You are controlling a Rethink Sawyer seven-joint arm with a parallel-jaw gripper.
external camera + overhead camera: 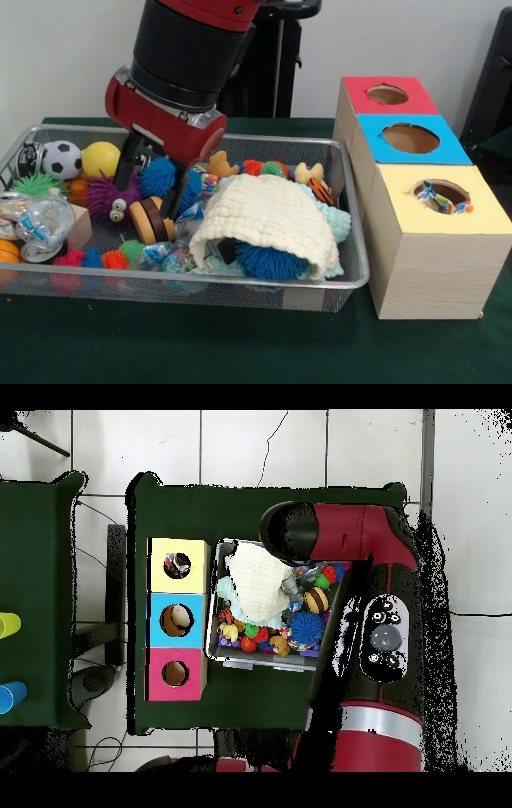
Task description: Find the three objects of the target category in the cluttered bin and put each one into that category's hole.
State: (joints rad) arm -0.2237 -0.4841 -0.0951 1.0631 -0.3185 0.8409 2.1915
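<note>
Wire mesh bin, on a green tabletop, filled with small toys. Contents seen from the front: cream quilted cloth draped over the right half, covering the top of a blue spiky ball; purple spiky toy with eyes; soccer ball and yellow ball at the back left corner; brown and tan ringed toy; a second blue spiky ball.

End effector: two dark fingers lowered into the bin, spread wide, one beside the purple spiky toy, the other by the ringed toy; nothing is gripped between them.

Sorting box: wooden, just right of the bin, with three round holes. Red panel farthest back, blue panel in the middle, yellow panel nearest. A patterned item shows inside the yellow hole. The overhead view shows something pale in the blue hole.
</note>
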